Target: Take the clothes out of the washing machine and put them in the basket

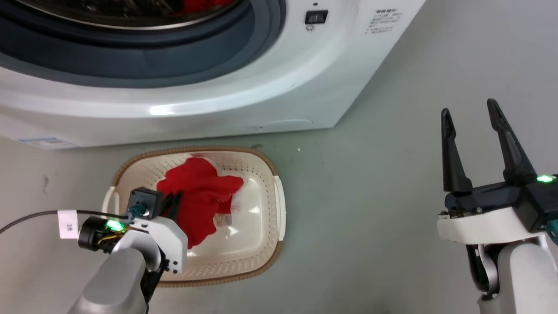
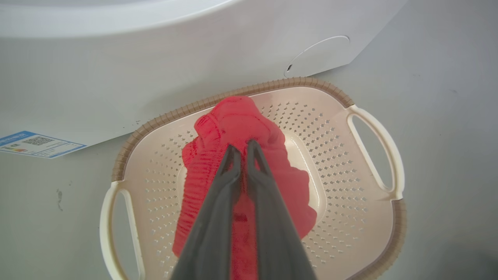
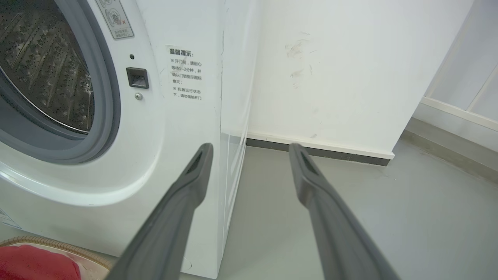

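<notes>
Pinching the clothes (image 2: 233,116), the left gripper (image 2: 243,149) hangs over the basket (image 2: 342,163).

Washing machine (image 1: 244,100): 1. It has 1 round porthole, 1 steel drum (image 3: 50,70), 1 black latch socket (image 1: 316,17), 1 printed notice (image 1: 383,19) and 1 blue label (image 1: 48,142) low on the front.
Basket (image 1: 255,244): 1, with 2 side handles (image 2: 383,155).
Clothes (image 1: 198,196): 1 red bundle in the basket; the separate garments cannot be counted. 1 more red patch (image 1: 198,5) lies in the drum.
Grippers: 2, left gripper (image 2: 243,149) and right gripper (image 1: 468,107), 2 dark fingers each.
Cable tag (image 1: 67,224): 1, white.
Green lights (image 1: 544,179): 2, one per wrist.
</notes>
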Controlling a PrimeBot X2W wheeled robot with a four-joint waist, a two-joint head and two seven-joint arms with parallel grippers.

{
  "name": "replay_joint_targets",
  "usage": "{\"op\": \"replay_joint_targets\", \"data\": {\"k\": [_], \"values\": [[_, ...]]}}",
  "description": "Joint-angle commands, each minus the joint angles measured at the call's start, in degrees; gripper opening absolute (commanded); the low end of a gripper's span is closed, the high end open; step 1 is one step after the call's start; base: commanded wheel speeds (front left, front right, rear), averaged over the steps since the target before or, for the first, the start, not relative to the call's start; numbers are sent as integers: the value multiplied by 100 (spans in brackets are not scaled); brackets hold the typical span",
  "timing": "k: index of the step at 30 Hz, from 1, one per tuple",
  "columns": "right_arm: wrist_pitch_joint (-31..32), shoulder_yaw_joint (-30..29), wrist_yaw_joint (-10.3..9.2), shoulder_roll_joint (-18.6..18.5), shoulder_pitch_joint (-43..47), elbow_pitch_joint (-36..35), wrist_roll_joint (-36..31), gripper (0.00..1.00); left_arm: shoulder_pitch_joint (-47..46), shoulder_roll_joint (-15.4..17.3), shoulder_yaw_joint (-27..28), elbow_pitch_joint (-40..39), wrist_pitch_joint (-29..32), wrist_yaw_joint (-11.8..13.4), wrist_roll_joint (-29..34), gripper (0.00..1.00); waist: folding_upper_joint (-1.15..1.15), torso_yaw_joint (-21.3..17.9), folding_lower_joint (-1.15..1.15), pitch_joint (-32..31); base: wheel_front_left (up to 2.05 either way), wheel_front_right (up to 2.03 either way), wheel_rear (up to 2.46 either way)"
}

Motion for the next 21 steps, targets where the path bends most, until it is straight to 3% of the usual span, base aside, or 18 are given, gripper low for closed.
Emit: {"op": "replay_joint_targets", "data": {"k": [1, 12, 21], "values": [[-14, -7, -6, 9, -99, -56, -13, 100, -222, -49, -1, 283, -57, -48, -14, 0, 0, -188, -1, 443, 0, 0, 0], [-14, -38, -6, 10, -313, -309, -20, 100, -1219, -213, 49, 1865, -208, -183, -82, 0, 0, -357, -1, 1351, 0, 0, 0], [-14, -5, -6, 10, -422, -418, 11, 100, -1704, -210, 298, 2348, -239, -155, -322, 0, 0, -441, -1, 1832, 0, 0, 0]]}}
